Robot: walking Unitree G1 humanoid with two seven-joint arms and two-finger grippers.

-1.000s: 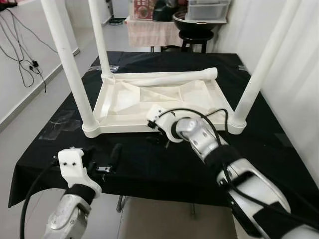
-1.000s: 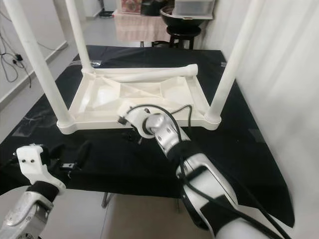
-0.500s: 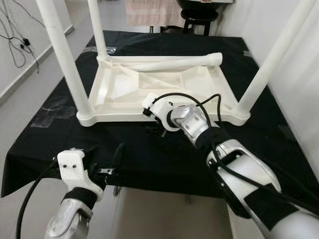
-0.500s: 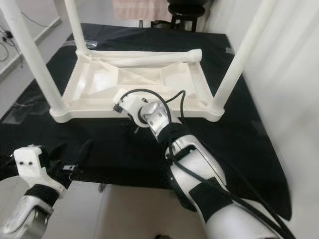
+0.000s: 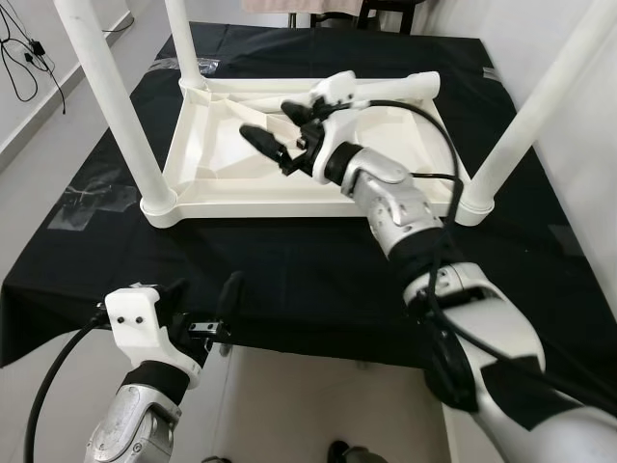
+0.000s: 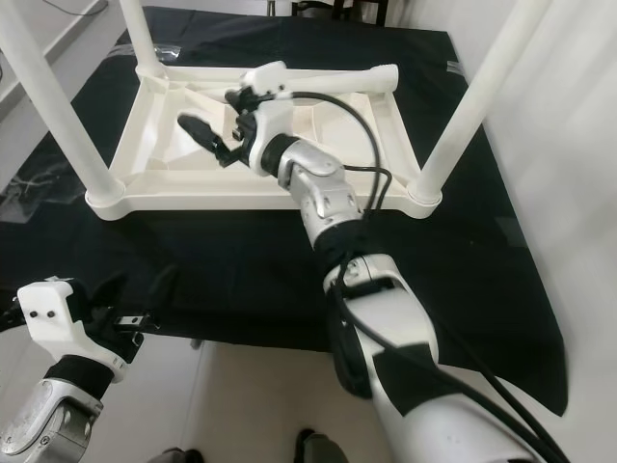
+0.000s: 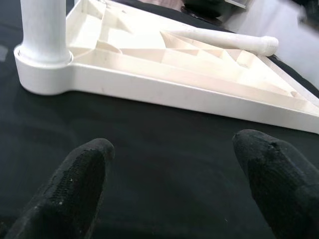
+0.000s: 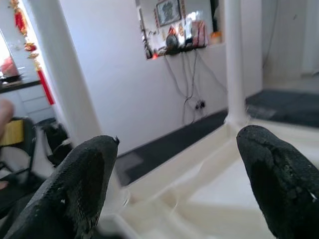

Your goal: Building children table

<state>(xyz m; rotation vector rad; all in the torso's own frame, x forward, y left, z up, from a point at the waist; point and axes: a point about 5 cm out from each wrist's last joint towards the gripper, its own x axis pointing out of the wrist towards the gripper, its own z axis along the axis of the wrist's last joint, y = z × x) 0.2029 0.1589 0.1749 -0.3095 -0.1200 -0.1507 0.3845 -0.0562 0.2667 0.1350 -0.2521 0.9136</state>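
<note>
Hovering over the upturned table (image 5: 289,183) on the black cloth (image 5: 318,280), our right gripper (image 5: 275,145) gapes with nothing between its fingers — the loose leg (image 5: 386,89) lies beyond; our left gripper (image 5: 202,304), spread too, waits low.

The three upright table legs (image 5: 108,101) run off the top edge, and the right arm (image 5: 386,193) hides part of the tabletop's (image 5: 217,174) underside.
</note>
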